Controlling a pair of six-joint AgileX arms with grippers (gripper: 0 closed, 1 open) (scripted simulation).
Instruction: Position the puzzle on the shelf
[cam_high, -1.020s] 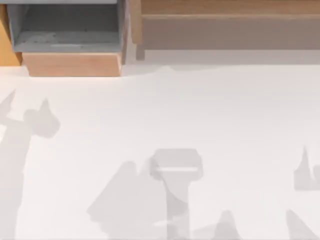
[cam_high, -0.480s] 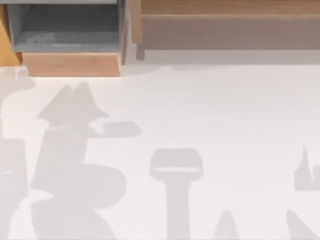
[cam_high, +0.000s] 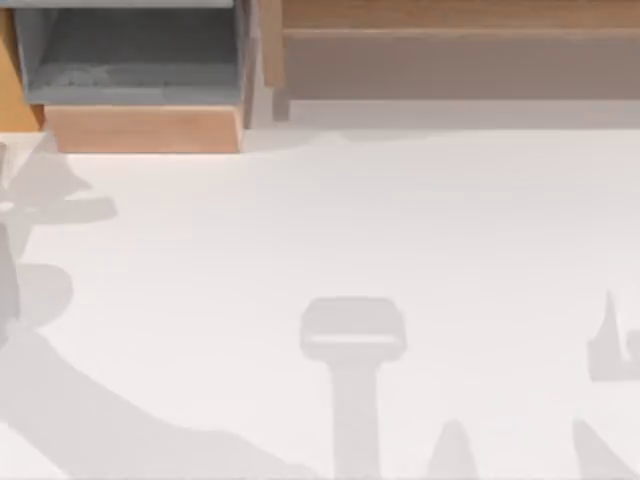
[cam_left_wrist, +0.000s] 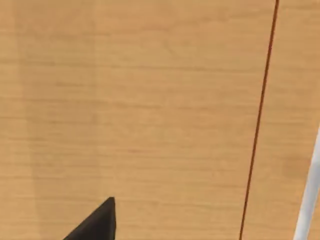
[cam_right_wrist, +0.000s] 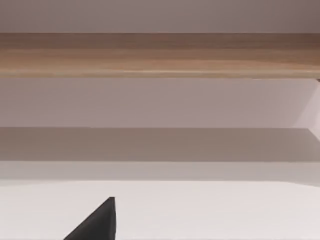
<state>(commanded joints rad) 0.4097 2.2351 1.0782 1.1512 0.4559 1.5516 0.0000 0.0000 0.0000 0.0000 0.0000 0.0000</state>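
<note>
From where I stand, the shelf (cam_high: 450, 20) at one o'clock carries no puzzle, so the placing looks undone. A left gripper fingertip (cam_left_wrist: 97, 222) hangs over wood; whether either gripper holds anything, I can't tell.

The left claw (cam_left_wrist: 97, 224) appears as one black pointed fingertip at the lower left of the left wrist view; how wide its fingers stand cannot be told. The right claw (cam_right_wrist: 97, 224) appears the same way, a single dark fingertip rising from the lower left of the right wrist view, its spread equally unreadable.
</note>
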